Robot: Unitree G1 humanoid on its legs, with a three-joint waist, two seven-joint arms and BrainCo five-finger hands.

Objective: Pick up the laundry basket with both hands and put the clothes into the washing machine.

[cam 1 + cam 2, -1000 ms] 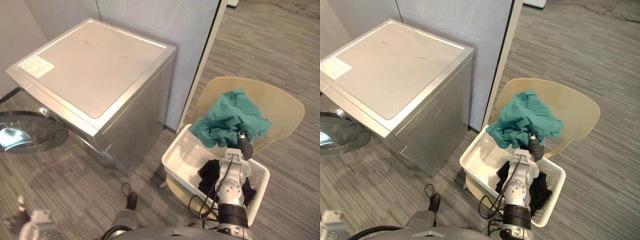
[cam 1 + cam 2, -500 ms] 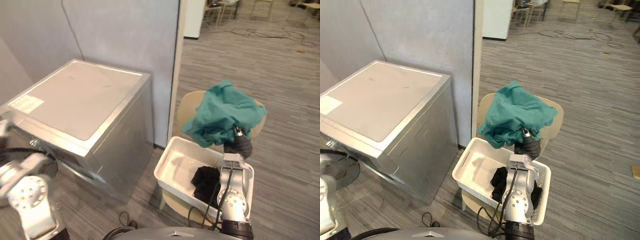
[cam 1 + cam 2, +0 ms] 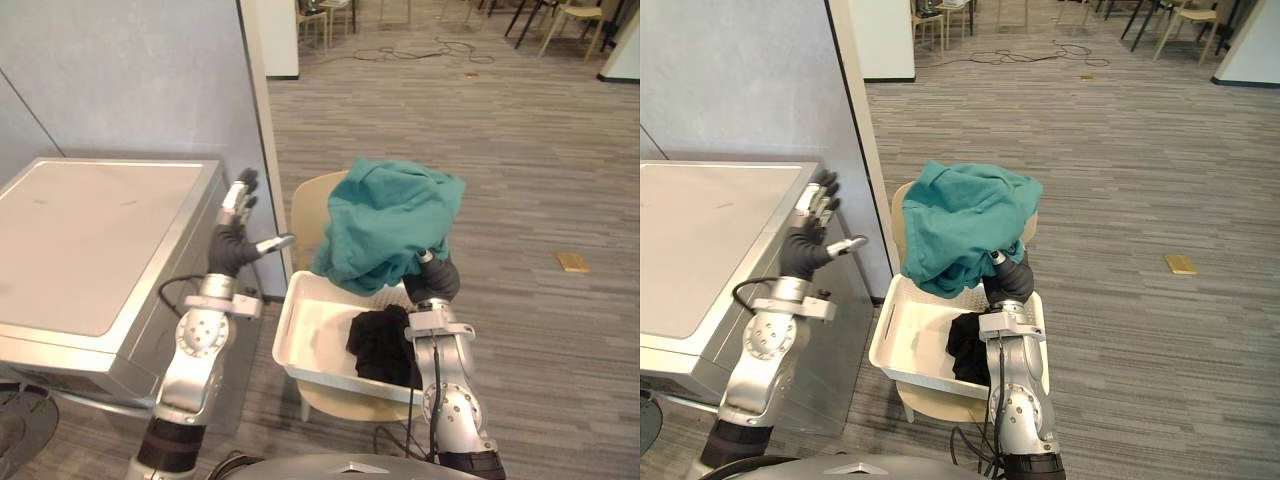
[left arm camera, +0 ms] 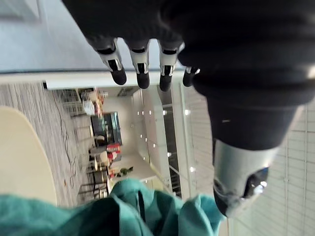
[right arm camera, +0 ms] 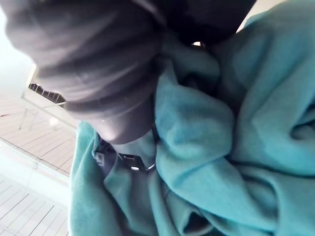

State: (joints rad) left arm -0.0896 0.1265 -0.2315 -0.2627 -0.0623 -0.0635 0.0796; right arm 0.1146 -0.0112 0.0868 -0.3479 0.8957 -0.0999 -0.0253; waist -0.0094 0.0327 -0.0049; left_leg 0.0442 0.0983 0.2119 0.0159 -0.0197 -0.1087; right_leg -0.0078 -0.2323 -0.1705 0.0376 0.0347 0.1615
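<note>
Early going, judging by the layout. Not yet lifted: the white laundry basket (image 3: 318, 335), sitting on a beige chair (image 3: 310, 210) at the centre of the frame, with a black garment (image 3: 378, 345) heaped in its right half. Draped high above the basket's far side, a teal garment (image 3: 385, 225), hanging over the right robot hand (image 3: 432, 282); partly buried under the cloth, which it grips. Raised in the air left of centre, the left robot hand (image 3: 232, 238), spread wide with straight fingers, holding nothing and touching nothing, near the washing machine (image 3: 90, 240) at the left of the frame. No view into the drum, so no telling what has gone in. Left to do, most likely: get the teal piece across and in, then the black one, with both hands on the basket as the task asks.
</note>
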